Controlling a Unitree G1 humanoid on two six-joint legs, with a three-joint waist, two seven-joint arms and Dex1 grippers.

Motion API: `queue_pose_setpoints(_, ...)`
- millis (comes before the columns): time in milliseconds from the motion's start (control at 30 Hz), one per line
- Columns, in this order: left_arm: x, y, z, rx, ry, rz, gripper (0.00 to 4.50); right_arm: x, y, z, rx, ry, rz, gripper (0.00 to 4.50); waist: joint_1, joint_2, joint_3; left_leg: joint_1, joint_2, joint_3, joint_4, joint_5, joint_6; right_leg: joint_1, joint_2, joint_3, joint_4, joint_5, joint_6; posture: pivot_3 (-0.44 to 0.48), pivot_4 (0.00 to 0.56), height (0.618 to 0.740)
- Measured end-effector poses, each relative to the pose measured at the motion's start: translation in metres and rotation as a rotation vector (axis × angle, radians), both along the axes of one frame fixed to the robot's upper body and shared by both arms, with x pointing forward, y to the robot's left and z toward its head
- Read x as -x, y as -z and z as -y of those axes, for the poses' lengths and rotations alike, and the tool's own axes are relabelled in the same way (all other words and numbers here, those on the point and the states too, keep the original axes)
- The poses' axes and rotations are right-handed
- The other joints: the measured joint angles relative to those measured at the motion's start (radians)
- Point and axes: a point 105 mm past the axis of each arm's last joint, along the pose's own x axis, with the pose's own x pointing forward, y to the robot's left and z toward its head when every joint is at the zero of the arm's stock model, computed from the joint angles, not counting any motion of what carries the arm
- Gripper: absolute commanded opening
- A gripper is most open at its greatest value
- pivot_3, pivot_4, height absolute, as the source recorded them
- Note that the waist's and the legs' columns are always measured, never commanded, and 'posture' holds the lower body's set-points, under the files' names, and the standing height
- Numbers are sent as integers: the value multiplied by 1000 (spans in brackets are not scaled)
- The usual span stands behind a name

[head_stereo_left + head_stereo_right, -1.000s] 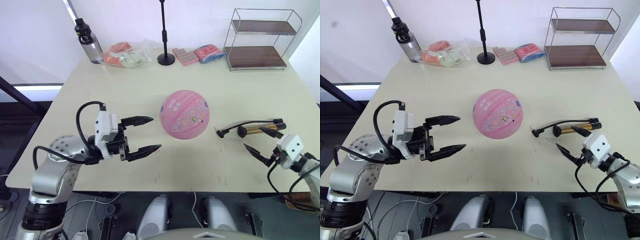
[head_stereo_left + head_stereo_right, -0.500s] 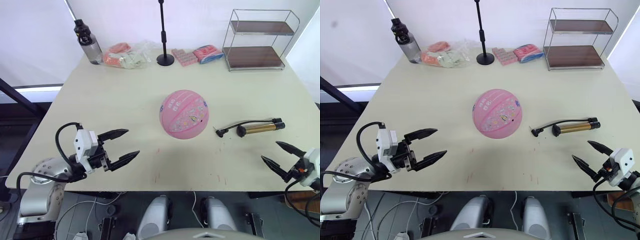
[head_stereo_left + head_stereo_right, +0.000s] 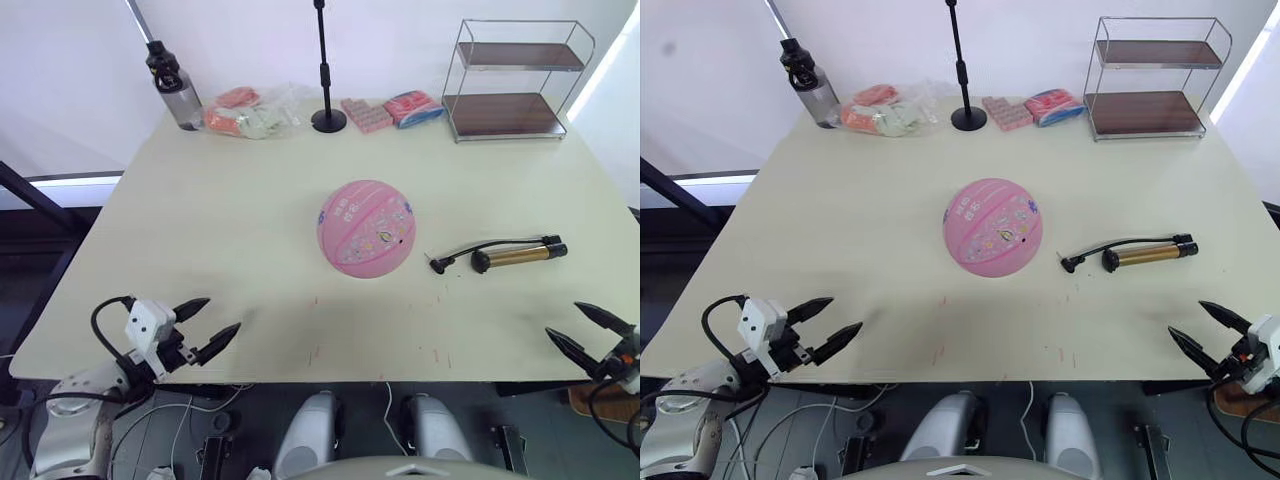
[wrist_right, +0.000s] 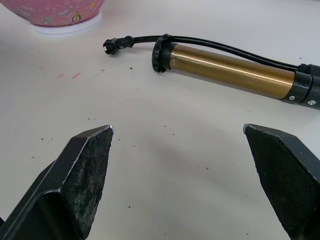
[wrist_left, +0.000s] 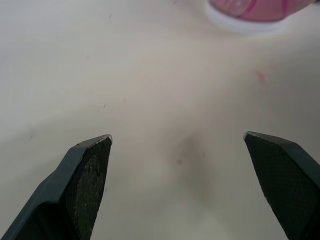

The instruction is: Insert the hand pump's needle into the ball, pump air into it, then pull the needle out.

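The pink ball (image 3: 366,228) rests at the table's middle on a white ring (image 4: 65,27). To its right lies the hand pump (image 3: 515,256), its gold barrel flat on the table and its thin black hose curling back to the black fitting (image 4: 114,44) that points at the ball; the needle itself is too small to make out. My left gripper (image 3: 222,314) is open over the near left table edge, far from the ball. Over the near right part of the table my right gripper (image 3: 563,319) is also open, short of the pump, holding nothing.
Along the far edge stand a water bottle (image 3: 175,85), plastic-wrapped packets (image 3: 250,110), a black microphone stand (image 3: 328,70), more packets (image 3: 395,108) and a wire shelf rack (image 3: 510,75). The beige table (image 3: 250,220) lies bare between both grippers and the ball.
Both arms have drawn back toward the near table edge, the left away from the ball and the right away from the pump. Both stay open. Ball and pump have not moved.
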Motion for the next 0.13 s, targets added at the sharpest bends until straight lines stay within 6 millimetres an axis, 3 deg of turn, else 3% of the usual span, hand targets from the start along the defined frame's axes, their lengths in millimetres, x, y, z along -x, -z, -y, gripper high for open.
queue_pose_setpoints(133, 0, 5, -7, -39, -50, -7, 4500, 0, -2, 4, 6, 1, 4, 4378, 0, 0, 0, 0, 1, 0, 0, 0, 0, 0, 0, 0, 0, 0, 0, 0, 150, 740)
